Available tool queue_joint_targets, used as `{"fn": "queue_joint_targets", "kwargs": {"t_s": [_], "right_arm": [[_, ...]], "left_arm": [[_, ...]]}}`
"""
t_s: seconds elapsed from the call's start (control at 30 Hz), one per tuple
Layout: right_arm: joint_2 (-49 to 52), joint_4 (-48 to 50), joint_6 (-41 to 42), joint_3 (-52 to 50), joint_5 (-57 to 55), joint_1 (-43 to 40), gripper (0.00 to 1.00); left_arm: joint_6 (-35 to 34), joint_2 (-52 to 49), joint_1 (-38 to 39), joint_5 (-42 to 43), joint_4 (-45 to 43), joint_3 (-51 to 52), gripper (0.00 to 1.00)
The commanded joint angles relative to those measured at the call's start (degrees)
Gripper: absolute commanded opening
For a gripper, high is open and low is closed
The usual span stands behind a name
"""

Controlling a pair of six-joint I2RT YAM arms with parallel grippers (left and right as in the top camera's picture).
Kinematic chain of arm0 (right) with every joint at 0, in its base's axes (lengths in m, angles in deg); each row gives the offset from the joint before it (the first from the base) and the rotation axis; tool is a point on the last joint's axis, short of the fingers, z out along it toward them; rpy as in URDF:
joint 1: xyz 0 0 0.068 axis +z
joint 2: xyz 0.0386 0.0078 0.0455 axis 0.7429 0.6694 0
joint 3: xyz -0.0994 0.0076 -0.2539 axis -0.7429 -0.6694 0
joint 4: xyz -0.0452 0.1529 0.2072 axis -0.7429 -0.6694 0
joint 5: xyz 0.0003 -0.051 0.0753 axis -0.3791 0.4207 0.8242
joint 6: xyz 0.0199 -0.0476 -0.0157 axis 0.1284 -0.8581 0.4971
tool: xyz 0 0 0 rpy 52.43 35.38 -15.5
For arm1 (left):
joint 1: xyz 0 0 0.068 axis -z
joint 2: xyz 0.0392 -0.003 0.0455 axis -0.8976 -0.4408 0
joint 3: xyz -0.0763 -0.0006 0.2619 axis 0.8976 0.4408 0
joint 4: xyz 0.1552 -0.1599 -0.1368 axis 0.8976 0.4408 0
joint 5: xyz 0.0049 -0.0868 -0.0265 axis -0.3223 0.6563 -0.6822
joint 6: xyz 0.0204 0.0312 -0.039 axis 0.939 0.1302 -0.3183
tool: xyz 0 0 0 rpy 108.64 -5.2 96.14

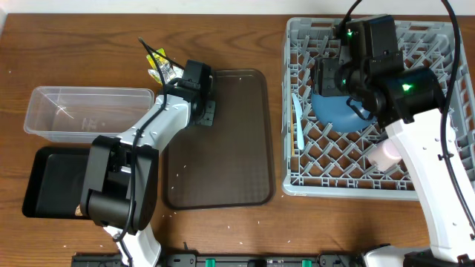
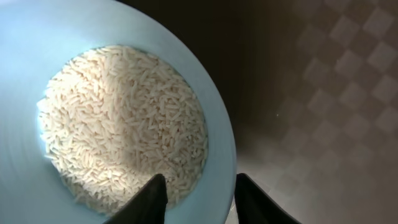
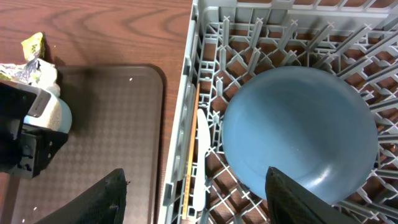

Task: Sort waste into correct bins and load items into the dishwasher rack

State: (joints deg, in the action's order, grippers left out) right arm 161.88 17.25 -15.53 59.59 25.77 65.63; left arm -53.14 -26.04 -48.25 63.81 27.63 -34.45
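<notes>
Brown tray (image 1: 237,148) beneath: left claw (image 2: 200,193) closing on the cup (image 2: 37,37) of rice (image 2: 124,124); tub (image 1: 82,111) lies left; right claw (image 3: 196,180) apart.

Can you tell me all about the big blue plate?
The blue plate is round, smooth and plain, and looks like plastic. Nothing is on the side that shows. It rests on the upright pegs inside the grey rack, next to a pale spoon. The right pincer hangs open over it.
</notes>
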Motion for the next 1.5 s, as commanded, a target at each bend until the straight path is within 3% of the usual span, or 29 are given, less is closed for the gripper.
{"fn": "queue_joint_targets", "kwargs": {"t_s": [0.0, 0.17, 0.43, 0.73, 1.2, 1.33, 1.47], "right_arm": [[0.13, -0.2, -0.72, 0.11, -0.57, -0.33, 0.64], [0.11, -0.2, -0.72, 0.11, -0.57, -0.35, 0.64], [0.13, -0.55, -0.76, 0.11, -0.59, -0.35, 0.64], [0.13, -0.24, -0.74, 0.11, -0.81, -0.39, 0.64], [0.11, -0.09, -0.74, 0.11, -0.79, -0.39, 0.64], [0.13, 0.33, -0.74, 0.11, -0.79, -0.39, 0.65], [0.13, 0.63, -0.7, 0.11, -0.76, -0.37, 0.65]], "left_arm": [[1.16, -0.17, 0.46, -0.02, 1.09, -0.74, 0.28], [1.18, -0.22, 1.95, -0.07, 1.9, 0.96, 0.27], [0.92, -0.02, 4.13, -0.07, 4.57, 1.11, 0.06], [-0.83, 3.48, 6.27, -0.07, 10.03, 0.24, 0.06], [-14.53, 24.83, 6.36, -0.04, 12.09, 0.24, 0.06], [-10.82, 23.67, 6.43, 2.56, 12.48, 0.52, 0.06], [-10.64, 18.08, 6.47, 2.51, 12.11, 1.86, 0.15]]}}
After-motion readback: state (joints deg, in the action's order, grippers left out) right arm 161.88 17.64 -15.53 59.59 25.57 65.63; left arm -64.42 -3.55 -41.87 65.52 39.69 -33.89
